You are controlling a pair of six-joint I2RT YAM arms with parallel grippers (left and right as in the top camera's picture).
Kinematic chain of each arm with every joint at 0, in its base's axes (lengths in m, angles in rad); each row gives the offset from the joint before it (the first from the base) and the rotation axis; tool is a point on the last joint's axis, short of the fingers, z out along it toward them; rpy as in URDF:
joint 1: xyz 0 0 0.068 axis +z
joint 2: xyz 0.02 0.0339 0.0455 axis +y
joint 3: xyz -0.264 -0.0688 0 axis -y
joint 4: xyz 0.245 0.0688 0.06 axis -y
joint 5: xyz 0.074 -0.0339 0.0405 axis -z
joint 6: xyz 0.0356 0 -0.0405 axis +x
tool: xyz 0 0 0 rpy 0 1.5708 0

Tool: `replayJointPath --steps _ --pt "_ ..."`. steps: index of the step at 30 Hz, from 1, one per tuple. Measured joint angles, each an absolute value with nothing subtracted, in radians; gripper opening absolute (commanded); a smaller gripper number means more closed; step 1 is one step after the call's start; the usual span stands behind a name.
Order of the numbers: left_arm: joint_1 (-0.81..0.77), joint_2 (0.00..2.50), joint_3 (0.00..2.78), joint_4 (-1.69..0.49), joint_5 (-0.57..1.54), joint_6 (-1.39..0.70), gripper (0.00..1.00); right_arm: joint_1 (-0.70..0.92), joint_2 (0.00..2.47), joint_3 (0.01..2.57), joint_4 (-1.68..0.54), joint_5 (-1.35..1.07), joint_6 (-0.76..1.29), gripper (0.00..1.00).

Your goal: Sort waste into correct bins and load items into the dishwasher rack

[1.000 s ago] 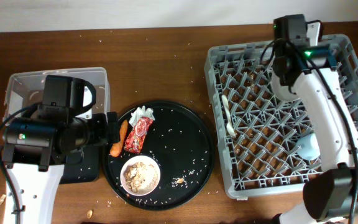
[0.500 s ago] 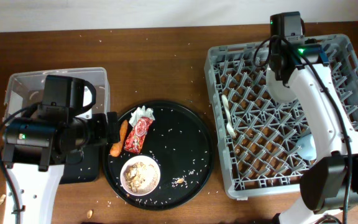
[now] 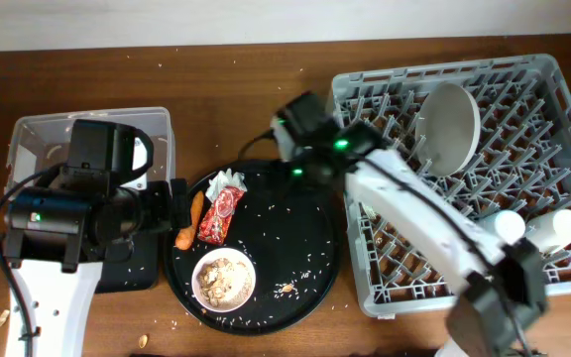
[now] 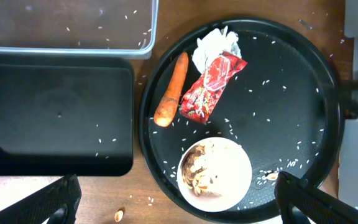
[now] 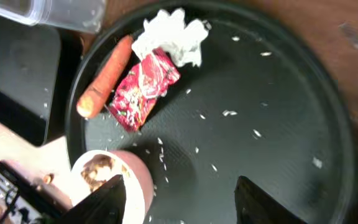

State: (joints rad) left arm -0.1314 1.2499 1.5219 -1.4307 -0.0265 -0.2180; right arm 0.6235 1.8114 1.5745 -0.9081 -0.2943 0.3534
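Observation:
On the round black tray [image 3: 305,248] lie an orange carrot piece [image 3: 192,220], a red shiny wrapper [image 3: 221,213] and a crumpled white tissue [image 3: 228,181]. A white bowl [image 3: 224,278] with beige scraps stands at the tray's front. My right gripper [image 5: 184,202] hangs open over the tray's bare middle, the bowl [image 5: 114,180] by its left finger. My left gripper [image 4: 179,205] is wide open above the tray's left rim, holding nothing. The pale plate [image 3: 447,127] stands on edge in the grey rack [image 3: 553,79], and two pale cups [image 3: 509,226] lie at its front right.
The clear tub [image 3: 38,149] and the shallow black tray [image 4: 55,118] sit left of the round tray, partly under my left arm. Rice grains dot the round tray and the wooden table [image 3: 246,89]. My right arm crosses the rack's left side.
My right arm has swung from the rack's back over to the round tray and its jaws have opened. The plate stays standing in the rack. The left arm has not moved.

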Motion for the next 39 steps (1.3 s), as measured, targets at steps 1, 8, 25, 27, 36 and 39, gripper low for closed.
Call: replayJointPath --steps 1,8,25,27,36,39 --pt "-0.131 1.25 1.522 -1.432 -0.027 -0.218 0.99 0.639 1.859 1.574 -0.88 -0.3 0.391 0.59" --pt "-0.131 1.25 1.521 -1.354 0.078 -0.24 0.99 0.493 1.448 1.569 -0.98 -0.107 0.381 0.99" --pt "-0.321 1.976 1.421 -0.927 -0.11 -0.213 0.33 0.379 1.222 1.579 -1.023 0.044 0.373 0.99" --pt "-0.321 1.976 1.421 -0.927 -0.113 -0.212 0.0 0.379 1.24 1.576 -0.961 0.044 0.331 0.99" --pt "-0.318 1.916 1.515 -1.159 -0.108 -0.213 0.11 0.379 0.893 1.636 -0.985 0.045 0.133 0.99" --pt "-0.317 1.784 1.554 -1.143 -0.075 -0.218 0.48 0.379 0.905 1.633 -1.05 0.044 0.131 0.99"
